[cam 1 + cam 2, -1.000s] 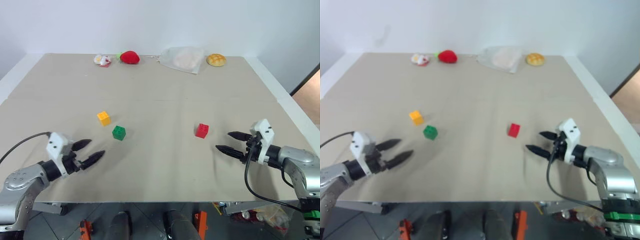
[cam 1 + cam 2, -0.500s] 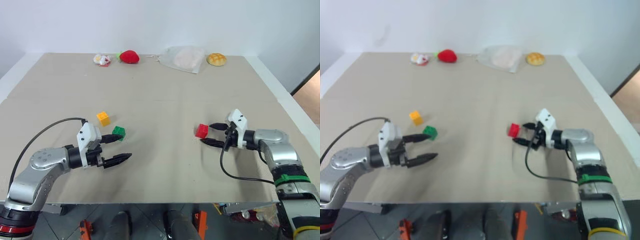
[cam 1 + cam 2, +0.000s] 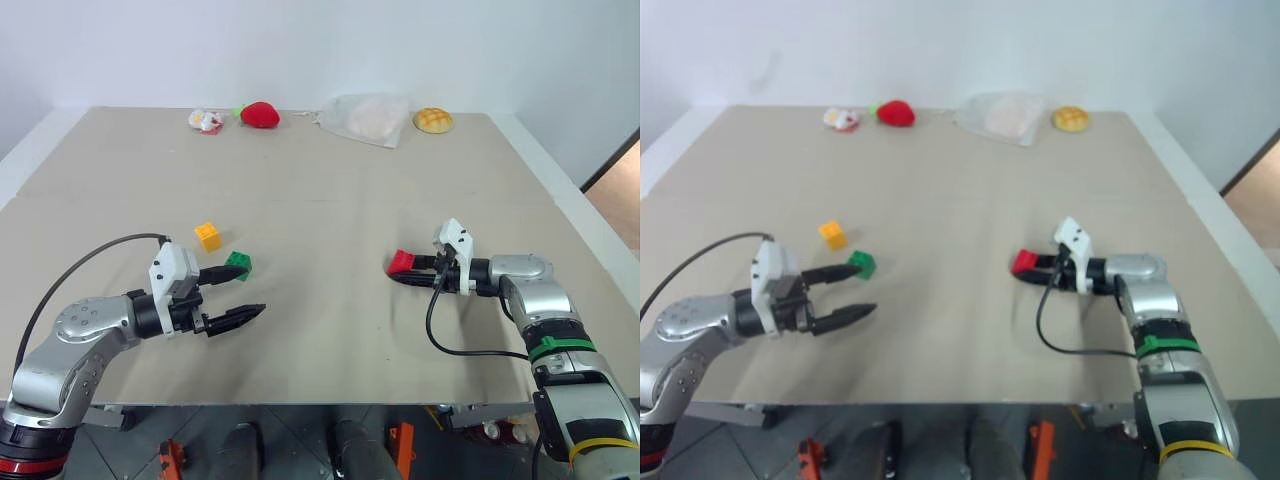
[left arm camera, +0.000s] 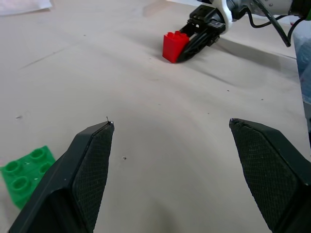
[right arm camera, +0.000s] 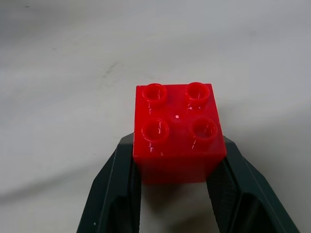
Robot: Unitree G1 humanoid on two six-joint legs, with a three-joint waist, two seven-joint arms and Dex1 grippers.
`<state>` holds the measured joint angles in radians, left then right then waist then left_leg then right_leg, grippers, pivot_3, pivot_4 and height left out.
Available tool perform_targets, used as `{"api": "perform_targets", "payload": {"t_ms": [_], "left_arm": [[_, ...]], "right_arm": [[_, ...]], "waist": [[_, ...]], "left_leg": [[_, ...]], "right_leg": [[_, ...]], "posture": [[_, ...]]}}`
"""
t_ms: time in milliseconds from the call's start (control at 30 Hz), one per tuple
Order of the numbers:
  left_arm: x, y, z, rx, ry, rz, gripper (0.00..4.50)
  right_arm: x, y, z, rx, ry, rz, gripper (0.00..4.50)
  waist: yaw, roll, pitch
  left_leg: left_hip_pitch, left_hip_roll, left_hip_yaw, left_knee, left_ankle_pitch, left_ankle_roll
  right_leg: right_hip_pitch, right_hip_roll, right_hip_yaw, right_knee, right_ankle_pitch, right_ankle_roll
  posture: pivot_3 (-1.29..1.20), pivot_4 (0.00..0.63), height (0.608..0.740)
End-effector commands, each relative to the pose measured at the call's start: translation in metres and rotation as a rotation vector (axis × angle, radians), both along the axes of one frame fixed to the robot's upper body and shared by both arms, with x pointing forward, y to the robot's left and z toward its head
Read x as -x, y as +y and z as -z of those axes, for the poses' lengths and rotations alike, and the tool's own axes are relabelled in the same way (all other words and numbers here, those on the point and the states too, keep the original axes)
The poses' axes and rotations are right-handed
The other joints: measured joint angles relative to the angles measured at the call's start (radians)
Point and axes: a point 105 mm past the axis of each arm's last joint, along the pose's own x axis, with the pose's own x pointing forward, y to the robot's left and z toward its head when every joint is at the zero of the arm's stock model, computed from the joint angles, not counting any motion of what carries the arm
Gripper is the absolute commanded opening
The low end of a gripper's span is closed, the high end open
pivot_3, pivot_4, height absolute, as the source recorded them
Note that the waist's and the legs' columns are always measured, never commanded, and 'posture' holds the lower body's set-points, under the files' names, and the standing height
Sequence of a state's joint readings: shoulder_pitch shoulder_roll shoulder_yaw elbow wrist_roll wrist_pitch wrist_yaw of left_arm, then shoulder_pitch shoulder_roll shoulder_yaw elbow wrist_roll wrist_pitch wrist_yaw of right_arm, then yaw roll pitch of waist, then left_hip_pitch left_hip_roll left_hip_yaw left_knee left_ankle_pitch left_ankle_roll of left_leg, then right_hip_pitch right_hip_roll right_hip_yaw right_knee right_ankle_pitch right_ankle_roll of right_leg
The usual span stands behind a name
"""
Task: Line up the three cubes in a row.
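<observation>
Beige worktop (image 3: pixel 330 200): your right gripper (image 3: pixel 405 270) is clenched on the red cube (image 3: pixel 401 262). Left gripper (image 3: pixel 240 293) is released, green cube (image 3: pixel 238 264) just at its 12 o'clock; yellow cube (image 3: pixel 208 236) at green's 10 o'clock.

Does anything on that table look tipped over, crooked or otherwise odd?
Slightly: the red cube sits tilted, pinched in the right gripper. The green cube and yellow cube sit flat.

yellow cube (image 3: pixel 208 236) beside green cube (image 3: pixel 238 265) (studs up) | red cube (image 3: pixel 402 262) well apart, gripped
</observation>
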<state>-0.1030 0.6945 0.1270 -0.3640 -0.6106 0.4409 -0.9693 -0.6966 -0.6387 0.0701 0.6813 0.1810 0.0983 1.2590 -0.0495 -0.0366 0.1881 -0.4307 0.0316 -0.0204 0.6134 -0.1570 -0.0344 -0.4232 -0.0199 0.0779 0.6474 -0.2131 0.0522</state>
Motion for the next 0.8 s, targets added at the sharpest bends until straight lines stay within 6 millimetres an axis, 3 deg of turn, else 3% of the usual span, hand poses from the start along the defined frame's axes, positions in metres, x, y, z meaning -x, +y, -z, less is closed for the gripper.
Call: {"api": "perform_targets", "payload": {"t_ms": [33, 200, 400, 567, 800], "left_arm": [[0.002, 0.007, -0.006, 0.019, -0.021, -0.008, 3.94], [0.004, 0.016, 0.004, -0.027, 0.012, 0.000, 3.94], [0.007, 0.014, 0.006, -0.040, 0.015, 0.030, 3.94], [0.008, 0.013, 0.005, -0.037, 0.001, 0.043, 3.94], [0.010, 0.012, 0.013, -0.059, -0.005, 0.058, 3.94]], "right_arm": [[-0.002, 0.007, -0.029, -0.016, -0.077, -0.053, 1.26], [0.027, 0.048, -0.037, -0.017, -0.075, -0.309, 1.26], [0.037, 0.059, -0.026, 0.025, -0.052, -0.388, 1.26], [0.044, 0.055, -0.008, 0.091, -0.040, -0.400, 1.26], [0.046, 0.024, 0.012, 0.181, -0.019, -0.336, 1.26]], "waist": [[0.000, 0.000, 0.000], [0.000, 0.000, 0.000], [0.003, 0.000, 0.000], [0.003, 0.000, 0.000], [0.003, 0.000, 0.000]], "left_leg": [[0.000, 0.000, 0.000, 0.000, 0.000, 0.000], [0.000, 0.001, 0.000, 0.001, 0.000, 0.000], [0.000, 0.002, 0.000, 0.003, 0.000, 0.000], [-0.001, 0.001, 0.000, 0.004, 0.000, 0.000], [0.000, 0.001, 0.000, 0.004, 0.000, 0.000]], "right_leg": [[0.000, 0.000, 0.000, 0.000, 0.000, 0.000], [0.000, 0.001, 0.000, 0.001, 0.000, 0.000], [0.000, 0.001, 0.000, 0.001, 0.000, -0.001], [0.000, 0.001, 0.000, 0.001, 0.000, 0.000], [0.000, 0.001, 0.000, 0.001, 0.000, -0.001]], "posture": [[0.00, 0.150, 0.739], [0.00, 0.150, 0.739], [0.00, 0.150, 0.739], [0.00, 0.150, 0.739], [0.00, 0.150, 0.739]]}}
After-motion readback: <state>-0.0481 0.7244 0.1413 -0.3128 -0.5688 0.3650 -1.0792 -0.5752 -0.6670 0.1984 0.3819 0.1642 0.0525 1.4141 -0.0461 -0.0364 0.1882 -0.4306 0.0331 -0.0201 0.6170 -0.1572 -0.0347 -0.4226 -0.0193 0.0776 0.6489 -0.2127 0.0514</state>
